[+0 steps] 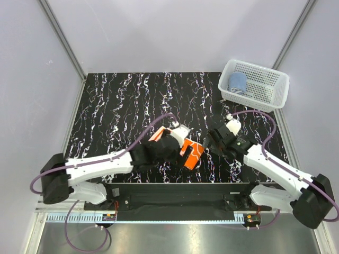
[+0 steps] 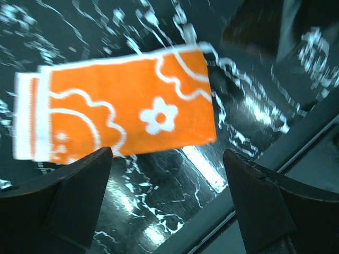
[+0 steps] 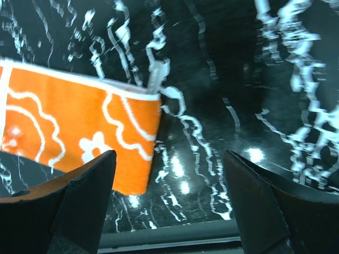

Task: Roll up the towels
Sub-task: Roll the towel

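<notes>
1. Towel placement: the orange towel [image 1: 192, 154] lies flat as a folded strip on the worktop [image 1: 122, 106], near the front edge. The blue towel [image 1: 237, 82] sits in the basket [image 1: 283, 80], apparently rolled.
2. The strip's long axis runs left to right, slightly slanted, between the two arms.
3. The left pincer [image 2: 167, 156] is spread and empty above the strip, which lies crosswise just ahead of its fingers.
4. The right pincer [image 3: 169, 156] is spread and empty. The strip's short end lies ahead and to its left, so rolling likely starts there.
</notes>
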Motion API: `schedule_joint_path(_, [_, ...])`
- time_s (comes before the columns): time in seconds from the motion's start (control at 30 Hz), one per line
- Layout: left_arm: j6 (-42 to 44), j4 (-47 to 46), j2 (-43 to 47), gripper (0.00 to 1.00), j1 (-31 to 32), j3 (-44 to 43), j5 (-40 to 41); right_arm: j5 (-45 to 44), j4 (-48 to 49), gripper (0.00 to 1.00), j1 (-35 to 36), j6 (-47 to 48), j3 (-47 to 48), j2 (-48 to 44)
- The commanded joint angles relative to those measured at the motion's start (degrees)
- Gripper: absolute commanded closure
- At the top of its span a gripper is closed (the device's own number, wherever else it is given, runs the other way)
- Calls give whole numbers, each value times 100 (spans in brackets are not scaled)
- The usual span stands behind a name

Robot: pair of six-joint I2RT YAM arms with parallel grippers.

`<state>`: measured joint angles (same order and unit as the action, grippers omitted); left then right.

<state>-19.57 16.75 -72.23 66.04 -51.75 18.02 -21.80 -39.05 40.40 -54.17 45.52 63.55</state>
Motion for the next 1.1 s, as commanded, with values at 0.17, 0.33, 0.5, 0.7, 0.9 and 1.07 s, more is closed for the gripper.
schedule_joint_path(0.17, [-82, -331, -1302, 13, 646, -547, 237, -887, -981, 11, -278, -603, -254, -1441])
schedule_joint_path(0.33, [-134, -287, -2075, 18, 901, -968, 482, -826, -1131, 12, -322, -665, -394, -1811])
schedule_joint_path(0.5, [-319, -23, -2620, 23, 1077, -1355, 747, -773, -1210, 12, -322, -568, -386, -1750])
schedule_joint_path(0.7, [-503, -67, -2814, 25, 1086, -1294, 835, -712, -1140, 12, -322, -551, -403, -1697])
schedule_joint_path(0.9, [-530, -216, -3095, 26, 1086, -1259, 879, -580, -1131, 13, -322, -551, -447, -1644])
schedule_joint_path(1.07, [-618, -409, -3227, 28, 1078, -1110, 896, -571, -1175, 14, -322, -577, -447, -1662])
